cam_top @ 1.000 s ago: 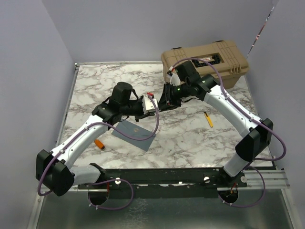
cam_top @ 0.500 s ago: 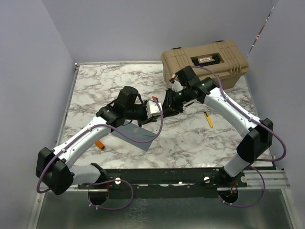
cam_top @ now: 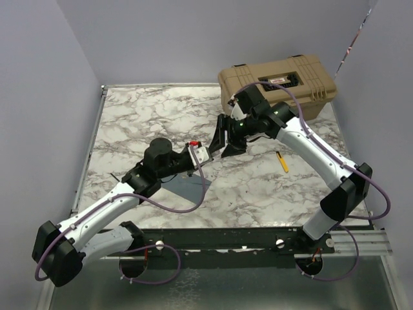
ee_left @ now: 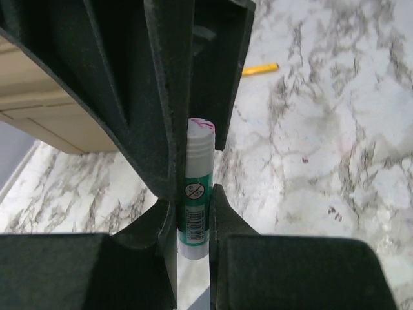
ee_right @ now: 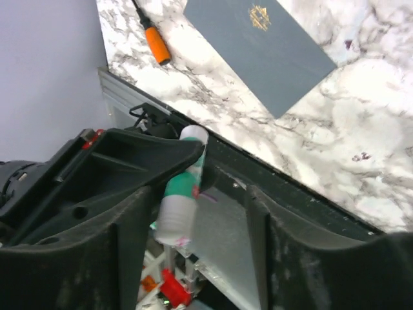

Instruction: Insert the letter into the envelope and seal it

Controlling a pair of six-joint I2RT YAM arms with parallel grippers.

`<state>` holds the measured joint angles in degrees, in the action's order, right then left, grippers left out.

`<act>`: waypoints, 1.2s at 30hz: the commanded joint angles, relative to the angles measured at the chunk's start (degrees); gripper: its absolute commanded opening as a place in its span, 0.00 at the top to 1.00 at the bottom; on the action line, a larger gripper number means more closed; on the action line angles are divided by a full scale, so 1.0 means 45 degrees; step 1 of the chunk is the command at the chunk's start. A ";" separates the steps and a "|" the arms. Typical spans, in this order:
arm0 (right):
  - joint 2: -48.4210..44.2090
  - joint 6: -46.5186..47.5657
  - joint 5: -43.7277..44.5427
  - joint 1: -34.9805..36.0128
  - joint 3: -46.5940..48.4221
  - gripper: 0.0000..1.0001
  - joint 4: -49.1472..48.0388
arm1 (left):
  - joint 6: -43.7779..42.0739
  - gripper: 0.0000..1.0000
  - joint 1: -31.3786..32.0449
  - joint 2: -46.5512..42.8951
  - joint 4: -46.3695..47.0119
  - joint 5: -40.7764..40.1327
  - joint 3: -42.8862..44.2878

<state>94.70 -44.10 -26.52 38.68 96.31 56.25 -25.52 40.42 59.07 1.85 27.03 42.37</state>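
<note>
The slate-grey envelope (cam_top: 187,188) lies flat on the marble table, partly under my left arm; in the right wrist view the envelope (ee_right: 264,55) shows a small gold mark. The letter is out of view. My left gripper (cam_top: 205,154) hangs above the envelope's far edge, shut on a green-and-white glue stick (ee_left: 197,194). My right gripper (cam_top: 226,143) faces it from the right with its jaws open. In the right wrist view the glue stick (ee_right: 184,187) stands beside the left of my fingers (ee_right: 129,258), with a wide gap to the other.
A tan hard case (cam_top: 277,84) stands shut at the back right. A yellow pen (cam_top: 282,161) lies to the right of the grippers. An orange-handled tool (ee_right: 155,44) lies left of the envelope. A metal rail (cam_top: 258,236) runs along the near edge.
My right gripper has opened its jaws around the glue stick. The left arm has turned its gripper a little, with the stick still in its grip.
</note>
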 commanded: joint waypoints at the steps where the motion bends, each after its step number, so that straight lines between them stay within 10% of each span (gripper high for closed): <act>1: -0.0879 -0.0085 0.1019 -0.0308 0.0647 0.34 -0.0383 | 0.2495 1.00 0.0356 -0.0958 0.2643 -0.0701 -0.0531; 10: -0.3882 -0.0759 0.4019 -0.0841 -0.1233 0.26 -0.2314 | 0.5821 1.00 0.0360 -0.1443 0.3369 -0.0841 -0.1542; 13: -0.4710 -0.1008 0.5324 -0.0846 -0.2237 0.27 -0.2798 | 0.8973 1.00 0.0354 -0.0814 0.3117 -0.3322 -0.1448; 16: -0.5259 -0.1260 0.6349 -0.0841 -0.3105 0.29 -0.2706 | 1.1832 1.00 0.0338 0.0615 0.1217 -0.6123 -0.0578; 36: -0.6666 -0.1667 0.7044 -0.0841 -0.5223 0.30 -0.3640 | 1.9807 0.98 -0.0142 1.0835 -0.0634 -0.8792 0.5015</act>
<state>66.72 -51.42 2.35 34.81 74.32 40.62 55.18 40.45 102.74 3.03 -7.66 60.93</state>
